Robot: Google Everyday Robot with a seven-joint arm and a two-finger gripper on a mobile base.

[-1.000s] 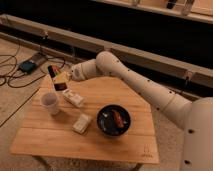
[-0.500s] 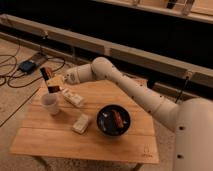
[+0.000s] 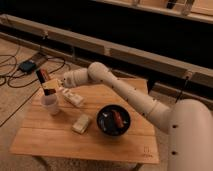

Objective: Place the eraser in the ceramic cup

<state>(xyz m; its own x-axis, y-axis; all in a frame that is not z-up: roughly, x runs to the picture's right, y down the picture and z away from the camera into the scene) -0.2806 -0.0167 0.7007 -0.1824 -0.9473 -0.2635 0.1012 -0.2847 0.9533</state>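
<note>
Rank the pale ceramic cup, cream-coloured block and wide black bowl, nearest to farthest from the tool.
1. Pale ceramic cup, just below the tool holding the dark eraser.
2. Cream-coloured block, mid-table.
3. Wide black bowl, farther right in view.

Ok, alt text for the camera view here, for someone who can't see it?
The gripper, shut on the eraser, hangs right above the ceramic cup near one end of the wooden table. A long white bar, a cream block and a black bowl with items inside sit further along.
</note>
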